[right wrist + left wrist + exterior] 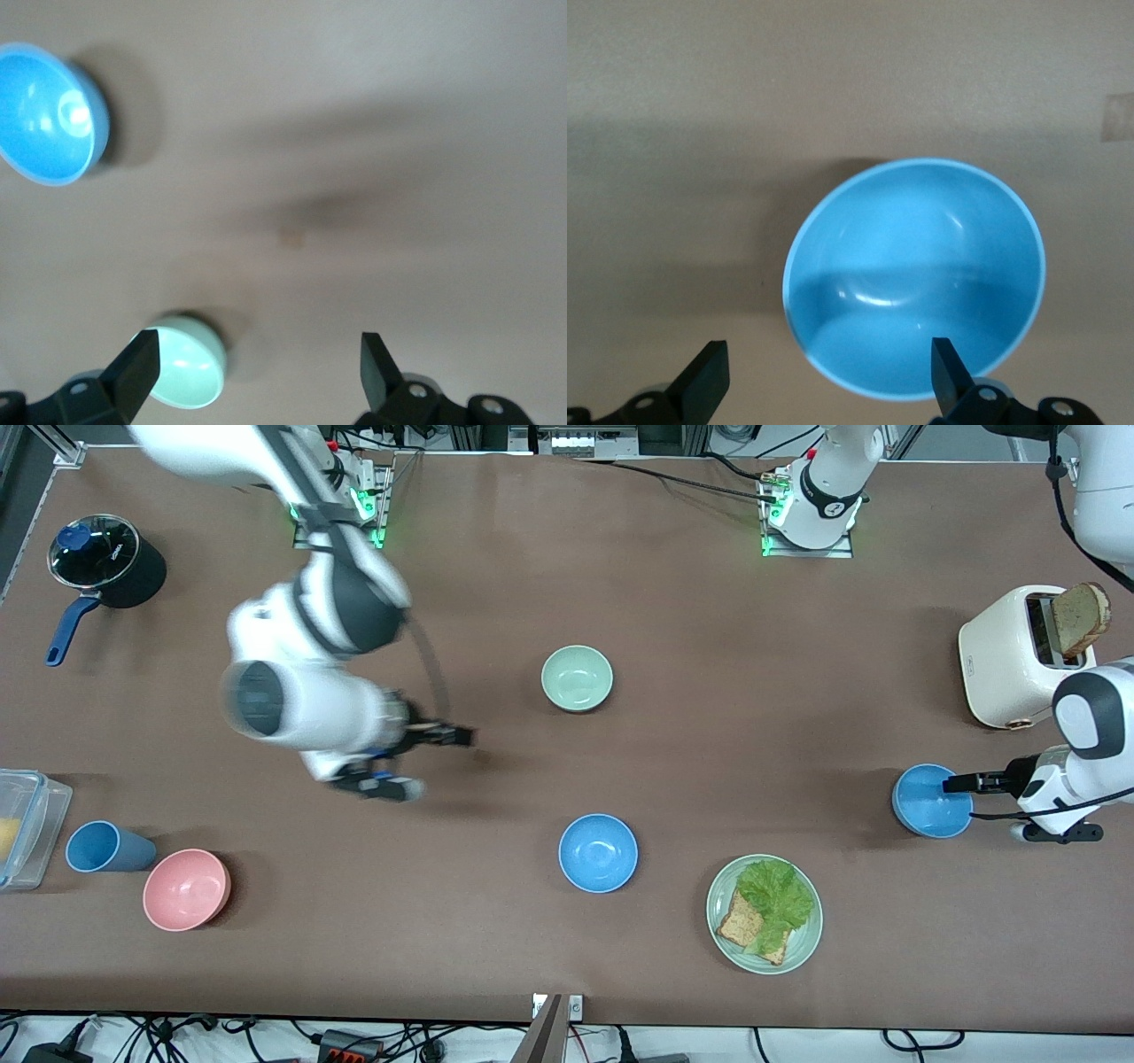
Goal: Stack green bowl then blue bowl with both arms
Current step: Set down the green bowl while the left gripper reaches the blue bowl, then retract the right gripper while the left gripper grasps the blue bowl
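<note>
The green bowl [577, 677] sits upright mid-table; it also shows in the right wrist view [186, 363]. One blue bowl [598, 852] sits nearer the front camera than the green one and shows in the right wrist view [49, 111]. A second blue bowl [930, 801] sits toward the left arm's end. My left gripper [961, 783] is open and empty over that bowl's rim; in the left wrist view [830, 376] the bowl [912, 274] fills the middle. My right gripper [456, 737] is open and empty over bare table beside the green bowl [257, 372].
A cream toaster [1019, 655] with bread stands by the left arm. A pale green plate [802, 948] with lettuce and bread lies near the front edge. A pink bowl [186, 888], blue cup [106, 847], clear container [22, 828] and black pot [106, 562] sit at the right arm's end.
</note>
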`<state>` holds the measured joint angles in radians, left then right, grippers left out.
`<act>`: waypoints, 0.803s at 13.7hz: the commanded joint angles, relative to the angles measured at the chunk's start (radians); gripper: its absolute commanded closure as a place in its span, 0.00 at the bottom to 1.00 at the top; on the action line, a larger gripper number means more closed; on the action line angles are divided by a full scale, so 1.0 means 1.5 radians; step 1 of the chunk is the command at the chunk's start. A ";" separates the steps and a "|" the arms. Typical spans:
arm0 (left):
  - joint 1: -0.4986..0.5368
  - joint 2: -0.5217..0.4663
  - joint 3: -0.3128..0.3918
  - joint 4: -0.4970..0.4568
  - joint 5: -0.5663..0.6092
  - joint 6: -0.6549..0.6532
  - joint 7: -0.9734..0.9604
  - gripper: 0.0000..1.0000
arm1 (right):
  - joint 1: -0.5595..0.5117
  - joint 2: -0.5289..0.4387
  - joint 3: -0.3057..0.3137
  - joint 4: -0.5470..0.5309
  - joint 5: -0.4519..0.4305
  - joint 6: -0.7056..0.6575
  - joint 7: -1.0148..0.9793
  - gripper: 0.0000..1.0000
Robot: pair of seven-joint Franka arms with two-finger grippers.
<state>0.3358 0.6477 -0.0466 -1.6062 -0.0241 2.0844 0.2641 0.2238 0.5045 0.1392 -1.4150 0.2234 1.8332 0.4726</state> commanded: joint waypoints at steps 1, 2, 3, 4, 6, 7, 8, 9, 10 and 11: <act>0.003 0.022 -0.002 0.021 -0.011 0.020 0.038 0.11 | -0.068 -0.032 0.012 -0.012 -0.048 -0.028 -0.093 0.00; 0.003 0.029 -0.001 0.020 -0.011 0.033 0.050 0.17 | -0.090 -0.038 0.009 -0.007 -0.053 -0.055 -0.105 0.00; 0.003 0.031 -0.001 0.017 -0.011 0.045 0.059 0.21 | -0.113 -0.042 0.009 0.015 -0.054 -0.080 -0.106 0.00; 0.005 0.032 -0.002 0.016 -0.011 0.048 0.068 0.28 | -0.129 -0.044 0.009 0.040 -0.070 -0.105 -0.106 0.00; 0.012 0.032 -0.002 0.014 -0.013 0.048 0.068 0.42 | -0.150 -0.054 0.009 0.071 -0.114 -0.134 -0.104 0.00; 0.013 0.032 -0.002 0.014 -0.013 0.048 0.069 0.46 | -0.166 -0.067 0.009 0.071 -0.121 -0.132 -0.108 0.00; 0.013 0.034 -0.003 0.014 -0.014 0.048 0.069 0.47 | -0.185 -0.087 0.007 0.065 -0.122 -0.130 -0.117 0.00; 0.013 0.036 -0.003 0.014 -0.014 0.048 0.069 0.48 | -0.196 -0.101 0.005 0.056 -0.119 -0.129 -0.142 0.00; 0.012 0.035 -0.006 0.014 -0.015 0.048 0.069 0.56 | -0.204 -0.108 -0.004 0.057 -0.122 -0.130 -0.177 0.00; 0.011 0.034 -0.009 0.014 -0.015 0.047 0.069 0.68 | -0.198 -0.113 -0.034 0.057 -0.120 -0.128 -0.210 0.00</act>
<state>0.3485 0.6897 -0.0480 -1.6041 -0.0241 2.1569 0.3400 -0.0643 0.3659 0.1242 -1.3130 0.0531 1.6496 0.2369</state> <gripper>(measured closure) 0.537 0.000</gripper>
